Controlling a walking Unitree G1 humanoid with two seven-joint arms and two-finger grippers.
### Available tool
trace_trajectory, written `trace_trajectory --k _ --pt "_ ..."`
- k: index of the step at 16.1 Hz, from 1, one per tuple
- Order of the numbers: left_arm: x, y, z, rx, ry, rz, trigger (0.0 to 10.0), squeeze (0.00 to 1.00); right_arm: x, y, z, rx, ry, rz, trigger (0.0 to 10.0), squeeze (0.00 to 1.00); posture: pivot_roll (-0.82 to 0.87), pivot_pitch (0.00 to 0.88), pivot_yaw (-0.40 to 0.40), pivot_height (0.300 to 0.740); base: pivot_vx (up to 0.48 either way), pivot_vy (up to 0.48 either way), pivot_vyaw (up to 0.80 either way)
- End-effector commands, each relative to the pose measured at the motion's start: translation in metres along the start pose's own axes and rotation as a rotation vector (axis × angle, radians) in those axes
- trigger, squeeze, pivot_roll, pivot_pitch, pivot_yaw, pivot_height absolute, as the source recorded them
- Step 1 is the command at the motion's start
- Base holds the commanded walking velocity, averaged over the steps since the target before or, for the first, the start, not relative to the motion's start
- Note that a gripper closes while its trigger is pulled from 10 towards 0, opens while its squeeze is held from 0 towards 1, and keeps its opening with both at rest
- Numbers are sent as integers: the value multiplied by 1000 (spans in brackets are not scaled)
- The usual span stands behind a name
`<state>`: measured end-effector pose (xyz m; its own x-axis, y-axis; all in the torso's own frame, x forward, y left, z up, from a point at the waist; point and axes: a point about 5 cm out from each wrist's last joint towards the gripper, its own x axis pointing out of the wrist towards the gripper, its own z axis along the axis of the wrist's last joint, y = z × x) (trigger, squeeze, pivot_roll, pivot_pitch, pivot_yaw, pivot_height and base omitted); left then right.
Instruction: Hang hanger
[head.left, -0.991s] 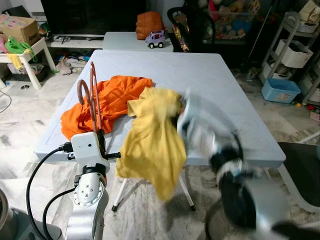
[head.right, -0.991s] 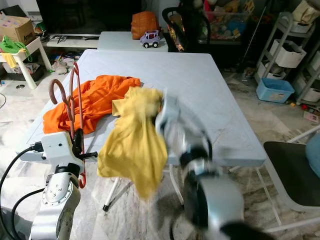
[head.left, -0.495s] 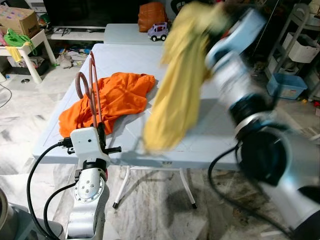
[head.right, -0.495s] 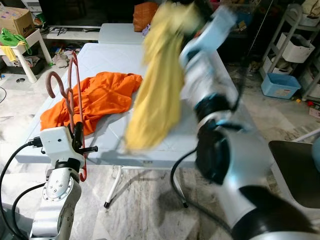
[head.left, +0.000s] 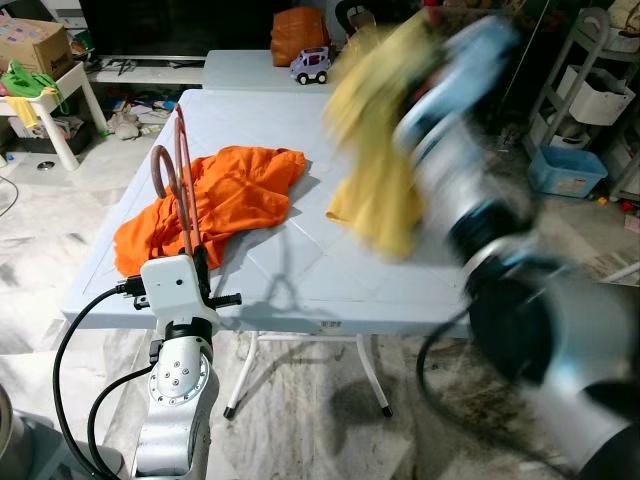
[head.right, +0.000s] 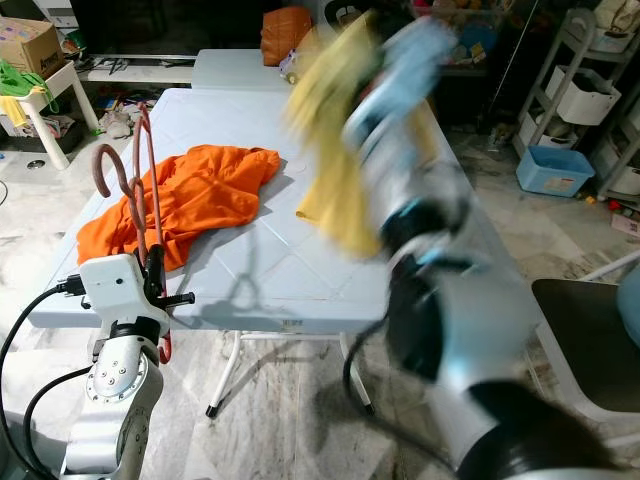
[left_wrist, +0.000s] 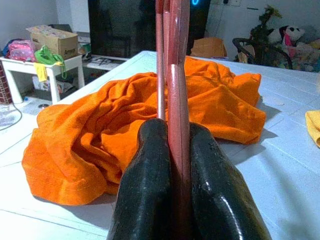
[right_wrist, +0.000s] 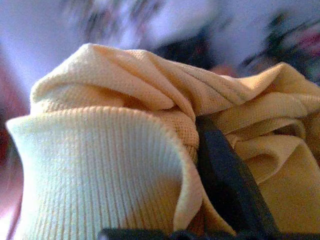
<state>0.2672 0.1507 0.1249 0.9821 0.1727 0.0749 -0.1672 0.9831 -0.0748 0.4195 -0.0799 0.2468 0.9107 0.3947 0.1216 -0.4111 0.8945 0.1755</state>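
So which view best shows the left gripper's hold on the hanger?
The left wrist view: the left gripper has both black fingers pressed against the red hanger. The eye views show the whole hanger standing upright near the table's front edge, but the grip looks tiny.

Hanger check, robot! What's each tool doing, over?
Left tool shut on red hanger, upright. Right tool shut on yellow shirt, raised above table. Orange shirt heaped beside hanger.
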Motion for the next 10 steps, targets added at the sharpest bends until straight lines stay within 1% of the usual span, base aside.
trace_trajectory --k 1,2,3,4,5,6,7,8,9,10 --pt "1 -4 -2 -8 10 1 10000 0 -7 7 -34 -174 182 141 10000 1000 82 0 -62 740 0 0 0" --pt "0 -4 -2 -9 11 1 10000 0 -11 8 -45 -226 231 177 10000 1000 82 0 -62 740 0 0 0" --pt "0 -4 -3 -11 14 -2 10000 0 -27 1 -77 -373 368 283 10000 1000 82 0 -62 740 0 0 0" --pt "1 -4 -3 -11 15 -3 10000 0 -31 -2 -82 -399 393 300 10000 1000 75 0 -58 740 0 0 0" --pt "1 -5 -3 -12 17 -6 10000 0 -37 -8 -89 -449 434 317 10000 1000 72 0 -55 740 0 0 0" --pt "1 -5 -4 -12 20 -10 10000 0 -42 -17 -90 -490 450 303 10000 1000 70 0 -53 740 0 0 0" --pt "1 -5 -4 -13 21 -12 10000 0 -43 -21 -90 -512 449 287 10000 1000 70 0 -53 740 0 0 0" --pt "1 -6 -4 -12 22 -17 10000 0 -45 -27 -87 -517 437 275 10000 1000 68 0 -51 740 0 0 0" --pt "1 -6 -4 -12 23 -19 10000 0 -45 -28 -85 -528 426 276 10000 1000 67 0 -49 740 0 0 0" --pt "1 -6 -5 -12 25 -20 10000 0 -46 -33 -81 -603 419 267 10000 1000 67 0 -49 740 0 0 0"
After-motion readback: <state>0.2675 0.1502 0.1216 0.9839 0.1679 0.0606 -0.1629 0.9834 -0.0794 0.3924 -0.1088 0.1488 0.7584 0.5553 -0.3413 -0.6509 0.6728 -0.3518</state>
